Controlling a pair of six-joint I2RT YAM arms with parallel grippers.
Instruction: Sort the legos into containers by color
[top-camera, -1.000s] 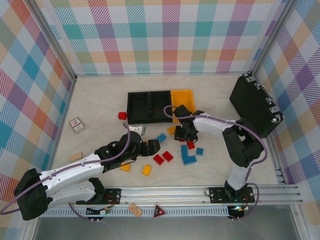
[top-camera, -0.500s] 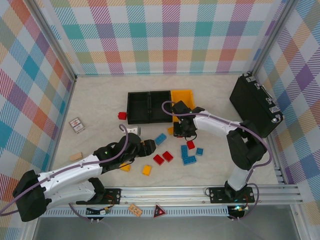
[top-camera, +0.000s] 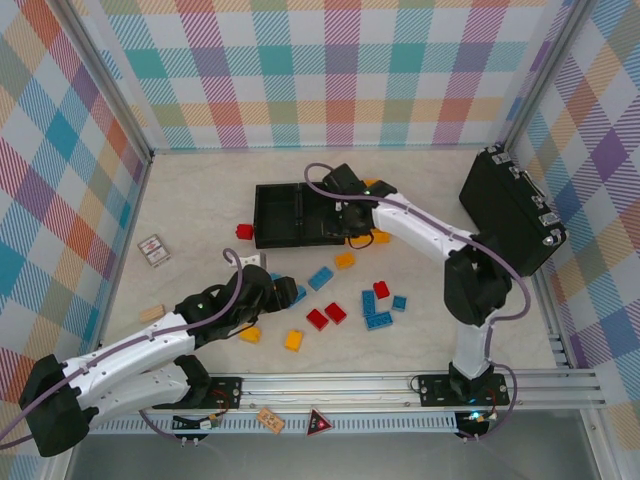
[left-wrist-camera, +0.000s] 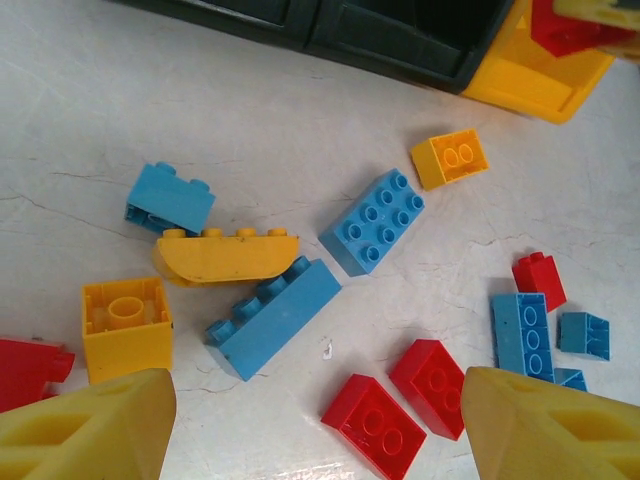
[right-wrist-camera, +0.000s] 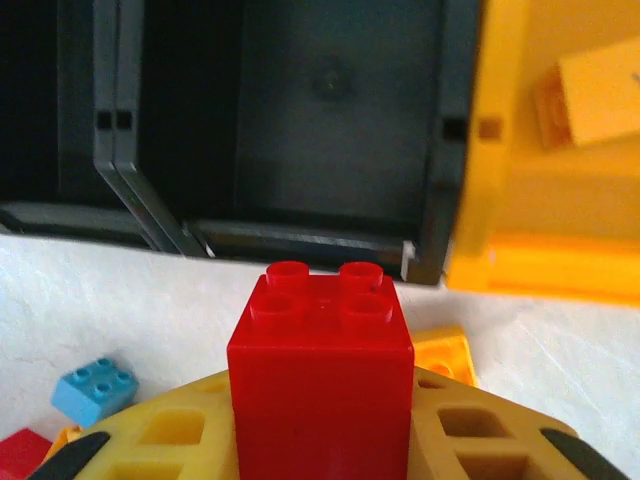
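A: Top view. The right gripper (top-camera: 350, 215) hangs at the front of the row of bins (top-camera: 258, 215), about where the middle black bin (top-camera: 312, 225) meets the yellow bin (top-camera: 380, 236). I can't read its jaws from up here.

B: And the left gripper (top-camera: 285, 293)?

A: It's well in front of the bins, low over the loose bricks (top-camera: 378, 320).

B: Left wrist view?

A: Its jaws are wide with nothing held. A small yellow brick (left-wrist-camera: 450, 158) lies just in front of the yellow bin.

B: Right wrist view?

A: Its jaws are clamped on a red brick (right-wrist-camera: 320, 350), studs up. It's at the bins' front wall, facing the empty middle black bin.

B: How to do it well?

A: My call: carry it past that wall, centre it over the black floor, then let go. If it drifts toward the yellow bin, red lands in the wrong colour.
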